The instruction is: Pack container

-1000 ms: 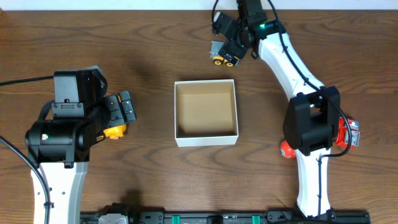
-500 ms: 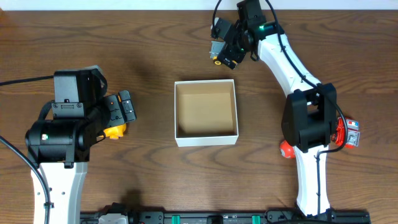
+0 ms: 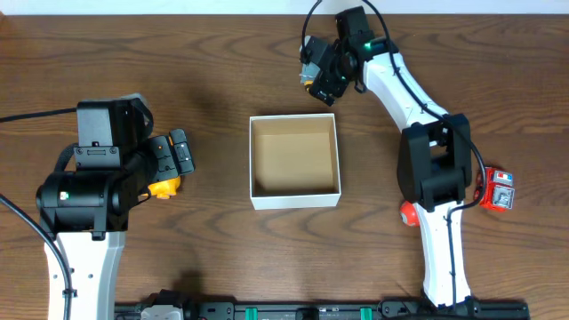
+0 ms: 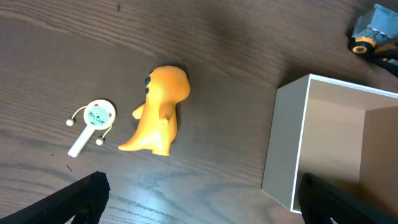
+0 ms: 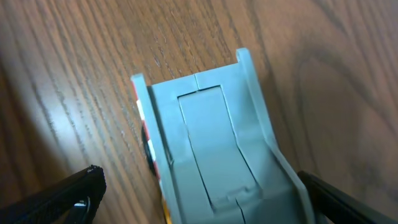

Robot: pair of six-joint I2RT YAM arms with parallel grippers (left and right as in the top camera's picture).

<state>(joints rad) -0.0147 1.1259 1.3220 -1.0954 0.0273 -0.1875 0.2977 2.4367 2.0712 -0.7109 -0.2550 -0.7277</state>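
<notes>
The container [image 3: 295, 199] is a white-walled open box with a bare brown inside, at the table's middle; it also shows in the left wrist view [image 4: 285, 143]. A grey toy truck with yellow wheels [image 3: 309, 80] stands behind the container. My right gripper [image 3: 322, 73] is over it, and in the right wrist view the truck's grey bed [image 5: 211, 137] lies between the open fingers [image 5: 211, 194]. The truck also shows in the left wrist view [image 4: 372, 34]. My left gripper [image 3: 178, 156] is open and empty [image 4: 199, 200], above the table by an orange dinosaur [image 3: 162, 188] [image 4: 158, 112].
A small white rattle with a green face [image 4: 93, 119] lies left of the dinosaur. A red toy [image 3: 498, 190] and an orange-red ball [image 3: 409, 213] lie at the right, beside the right arm's base.
My right gripper has shifted slightly left and lowered, closing in over the truck, which is now mostly hidden under it in the overhead view. The left arm has not moved.
</notes>
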